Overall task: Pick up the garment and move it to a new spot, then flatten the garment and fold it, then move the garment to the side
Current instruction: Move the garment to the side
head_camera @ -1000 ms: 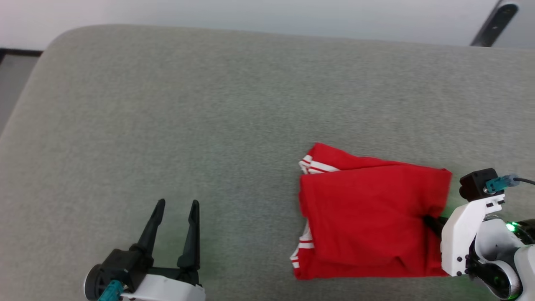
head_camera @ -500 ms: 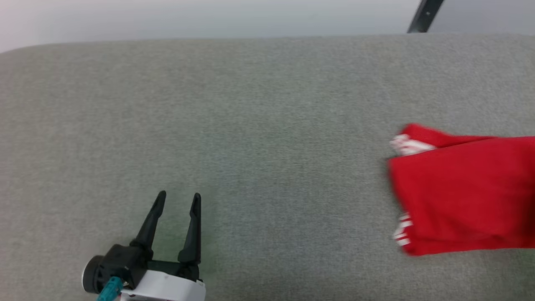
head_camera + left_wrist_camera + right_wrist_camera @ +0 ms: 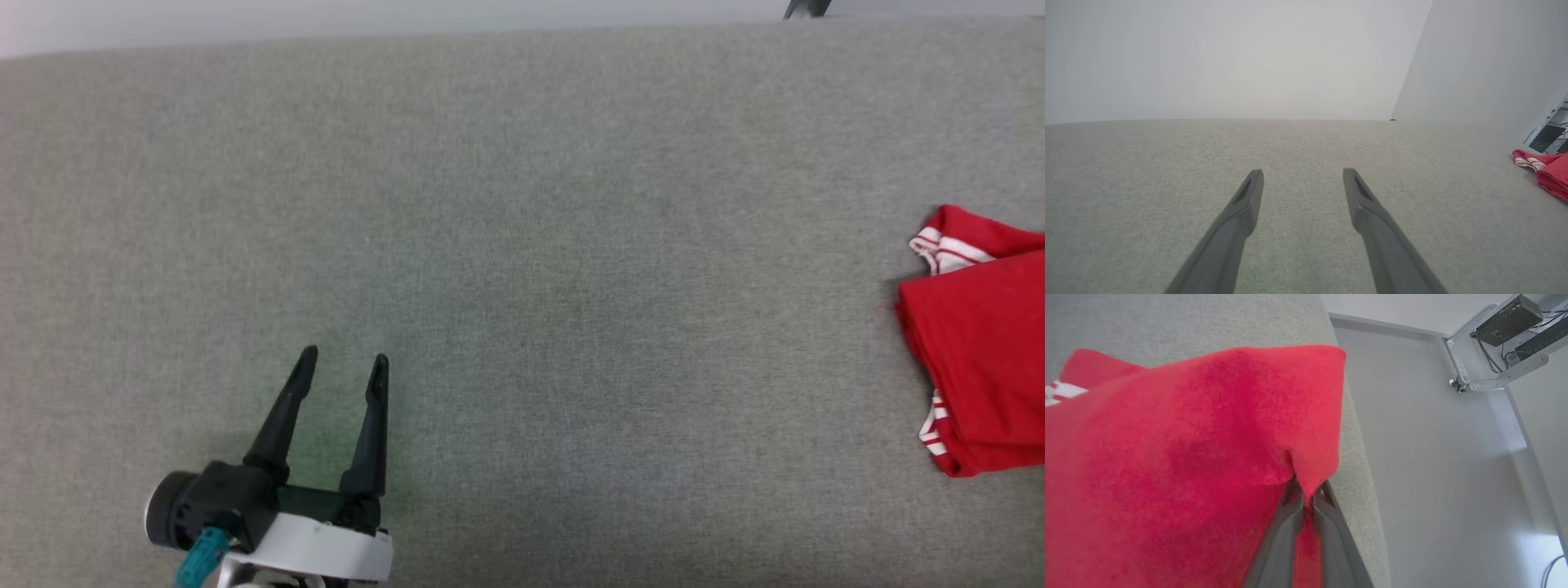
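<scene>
The right gripper [image 3: 1306, 494] pinches the folded red garment [image 3: 1167, 457] between its 2 fingers [image 3: 1276, 539] (beside the edge of the grey surface [image 3: 522, 245]); the left gripper [image 3: 344, 357] stands spread, empty.

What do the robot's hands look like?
The left gripper has two long black fingers that taper to thin tips, like a pointy beak. They sit on a chunky black base with a white wrist cover and a little teal plug. The right gripper has the same slim dark fingers.
</scene>
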Robot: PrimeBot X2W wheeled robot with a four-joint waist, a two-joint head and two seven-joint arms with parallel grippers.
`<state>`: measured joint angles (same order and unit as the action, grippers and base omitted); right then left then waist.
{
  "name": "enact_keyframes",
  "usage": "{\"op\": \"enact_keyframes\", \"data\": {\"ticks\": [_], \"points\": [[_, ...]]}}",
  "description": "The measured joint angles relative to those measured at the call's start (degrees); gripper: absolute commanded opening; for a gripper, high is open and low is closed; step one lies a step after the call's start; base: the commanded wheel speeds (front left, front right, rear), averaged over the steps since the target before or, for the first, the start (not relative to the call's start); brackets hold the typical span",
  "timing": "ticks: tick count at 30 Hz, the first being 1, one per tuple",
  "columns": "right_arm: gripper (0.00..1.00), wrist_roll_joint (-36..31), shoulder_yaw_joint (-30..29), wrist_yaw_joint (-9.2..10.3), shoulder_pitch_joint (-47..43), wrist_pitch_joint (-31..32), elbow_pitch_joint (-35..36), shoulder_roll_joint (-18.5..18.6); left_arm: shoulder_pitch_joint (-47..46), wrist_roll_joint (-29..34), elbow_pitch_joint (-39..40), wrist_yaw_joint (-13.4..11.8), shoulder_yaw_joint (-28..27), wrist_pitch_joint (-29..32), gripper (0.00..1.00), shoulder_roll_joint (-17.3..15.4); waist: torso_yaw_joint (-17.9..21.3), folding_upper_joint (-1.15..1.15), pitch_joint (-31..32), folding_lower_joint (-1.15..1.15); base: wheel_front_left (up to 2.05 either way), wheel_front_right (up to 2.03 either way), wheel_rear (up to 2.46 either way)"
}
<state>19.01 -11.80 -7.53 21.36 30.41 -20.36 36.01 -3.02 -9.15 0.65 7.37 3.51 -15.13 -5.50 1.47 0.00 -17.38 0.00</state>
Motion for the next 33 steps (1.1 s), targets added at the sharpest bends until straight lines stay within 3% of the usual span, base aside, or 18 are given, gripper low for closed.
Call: {"op": "enact_keyframes", "data": {"ticks": [8,9,11,13,22,33], "points": [[0.03,-5.41,-0.01,0.0,4.27,-7.28,-9.17,-2.03,-0.76,0.09,0.51,0.01,-0.14,0.0,1.0,-0.23,-1.17,0.0,-2.57,0.0,0.0,0.0,0.0],[0.12,-5.82,-0.05,0.0,4.68,-8.04,-10.1,-2.13,-0.76,0.14,0.49,0.01,-0.16,0.0,1.0,-0.22,-1.28,0.0,-2.66,0.0,0.0,0.0,0.0],[0.44,-6.38,0.04,0.0,5.37,-9.07,-11.58,-2.43,-0.76,0.16,0.41,0.01,-0.34,0.0,1.0,-0.19,-1.33,0.0,-2.55,0.0,0.0,0.0,0.0],[1.0,-7.02,0.04,0.0,5.8,-10.35,-12.69,-2.55,-0.76,0.51,0.19,0.01,-0.38,0.0,1.0,-0.11,-1.24,0.0,-2.11,0.0,0.0,0.0,0.0],[1.0,-5.57,4.99,0.0,5.53,-13.34,-10.66,-2.49,-0.2,-0.03,-1.57,0.01,0.33,0.0,1.0,0.05,-0.58,0.0,2.85,0.0,0.0,0.0,0.0],[1.0,1.16,17.48,0.0,-1.7,-15.68,-0.09,-12.76,1.13,-0.45,-6.2,0.02,-1.3,0.0,1.0,-1.58,-0.17,0.0,10.92,0.0,0.0,0.0,0.0]]}}
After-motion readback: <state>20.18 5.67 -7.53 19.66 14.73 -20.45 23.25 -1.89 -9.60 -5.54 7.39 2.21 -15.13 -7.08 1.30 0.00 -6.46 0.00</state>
